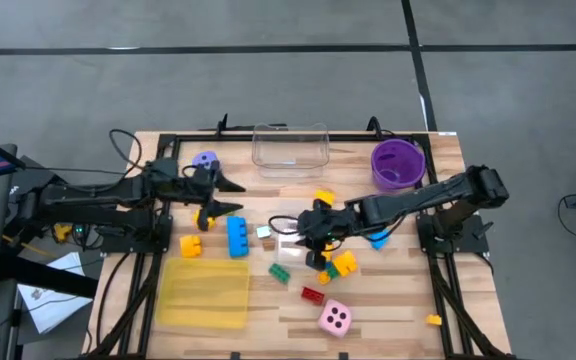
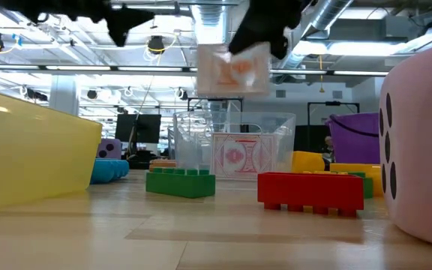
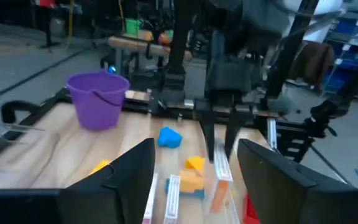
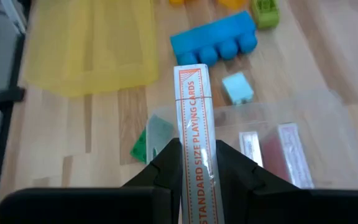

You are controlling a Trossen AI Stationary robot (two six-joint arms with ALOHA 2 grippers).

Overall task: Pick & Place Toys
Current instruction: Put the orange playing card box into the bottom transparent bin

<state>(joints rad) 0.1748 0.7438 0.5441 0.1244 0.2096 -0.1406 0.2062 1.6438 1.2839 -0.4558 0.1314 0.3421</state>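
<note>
My right gripper (image 1: 313,232) is over the table's middle, shut on a white-and-red pack of playing cards (image 4: 191,118). The low view shows the pack (image 2: 233,69) in the air. Under it stands a small clear box (image 4: 272,124) holding two more card packs (image 4: 288,155). A blue brick (image 1: 238,237), green brick (image 1: 280,272), red brick (image 1: 312,295) and pink die (image 1: 335,318) lie on the wood. My left gripper (image 1: 233,197) is open and empty, left of the middle, above the blue brick. My right gripper pinches the card pack between its two fingers (image 4: 166,162), one on each broad face, with the printed narrow side (image 4: 194,168) toward the wrist camera. The fingers come from above, pointing down. The pack hangs below them, lifted clear above the clear box (image 2: 235,154).
A yellow translucent tray (image 1: 206,292) lies at the near left. A larger clear box (image 1: 290,147) and a purple bowl (image 1: 398,163) stand at the far edge. A purple die (image 1: 205,160), orange pieces (image 1: 190,246) and yellow bricks (image 1: 344,263) lie around.
</note>
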